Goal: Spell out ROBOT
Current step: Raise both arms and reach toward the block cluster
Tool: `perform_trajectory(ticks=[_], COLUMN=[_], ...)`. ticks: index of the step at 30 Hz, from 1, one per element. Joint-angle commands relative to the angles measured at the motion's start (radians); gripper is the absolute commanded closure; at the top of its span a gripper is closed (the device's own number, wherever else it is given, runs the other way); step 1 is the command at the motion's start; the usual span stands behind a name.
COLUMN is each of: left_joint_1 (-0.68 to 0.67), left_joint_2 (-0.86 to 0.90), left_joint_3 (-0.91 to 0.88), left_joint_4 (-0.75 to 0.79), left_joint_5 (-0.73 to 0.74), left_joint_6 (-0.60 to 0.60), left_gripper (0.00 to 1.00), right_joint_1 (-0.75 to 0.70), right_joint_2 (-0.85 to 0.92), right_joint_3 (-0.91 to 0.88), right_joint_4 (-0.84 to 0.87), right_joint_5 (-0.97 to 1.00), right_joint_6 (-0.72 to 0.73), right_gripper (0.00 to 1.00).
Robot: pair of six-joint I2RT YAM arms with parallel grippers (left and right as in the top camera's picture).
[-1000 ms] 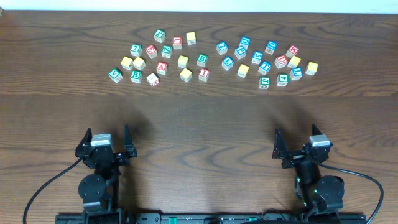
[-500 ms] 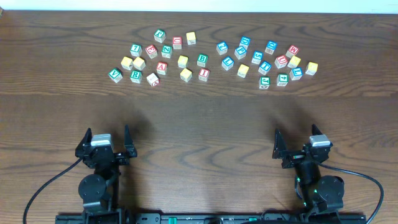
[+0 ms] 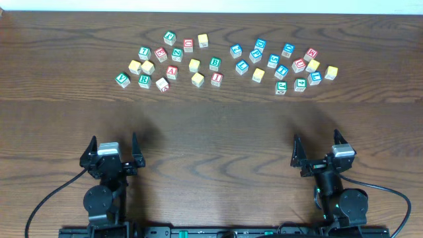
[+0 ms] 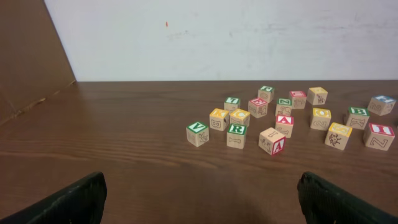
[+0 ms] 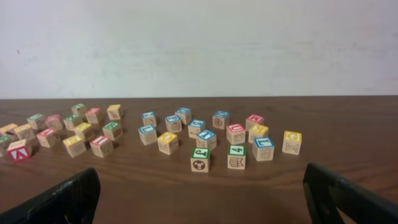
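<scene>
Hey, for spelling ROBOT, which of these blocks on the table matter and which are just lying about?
For the job:
green R block
green B block
Two O's and a T are also needed, but I cannot pick them out at this size.

Just lying about:
green V block
red A block
red I block

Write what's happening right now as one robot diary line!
stage: not started | left claw: open, empty | right claw: open, empty | letter blocks: loose on table, far side, untouched
</scene>
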State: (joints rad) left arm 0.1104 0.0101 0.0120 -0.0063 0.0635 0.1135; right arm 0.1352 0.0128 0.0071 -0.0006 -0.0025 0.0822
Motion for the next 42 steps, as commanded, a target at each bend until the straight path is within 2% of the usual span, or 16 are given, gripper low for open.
perform_trajectory(ticks=[1,3,9,17,32,38,42], left_joint_1=[0.002,0.002,0.002,0.002,0.002,0.002,0.002], left_joint_2=[-0.006,-0.006,-0.005,0.062,0.461,0.655,0.78], left_joint_3=[-0.008,-0.008,-0.008,0.044,0.181,0.358,0.505], left_joint_4=[-0.008,-0.008,0.012,0.016,0.211,0.187,0.11], left_joint_5=[-0.008,-0.008,-0.008,-0.008,-0.015,-0.015,0.018], left_joint_6=[0.024,0.024,0.016,0.002,-0.02,-0.021,-0.021], left_gripper=[0.03,0.03,0.03,0.03,0.03,0.03,0.03], right_joint_1=[-0.005,-0.005,-0.005,-0.005,-0.005,-0.005,-0.005], right_joint_2=[-0.002,-0.002,-0.001,-0.001,0.002,0.011,0.053], right_joint_3=[-0.002,-0.002,-0.001,-0.001,-0.001,0.019,0.073], right_joint_4=[-0.021,-0.043,-0.041,0.019,0.054,0.069,0.068], right_joint_5=[0.011,0.026,0.229,0.228,0.202,0.194,0.194], right_joint_6=[-0.009,-0.01,-0.019,-0.036,-0.039,-0.039,-0.039], right_gripper=[0.01,0.01,0.01,0.01,0.01,0.01,0.01])
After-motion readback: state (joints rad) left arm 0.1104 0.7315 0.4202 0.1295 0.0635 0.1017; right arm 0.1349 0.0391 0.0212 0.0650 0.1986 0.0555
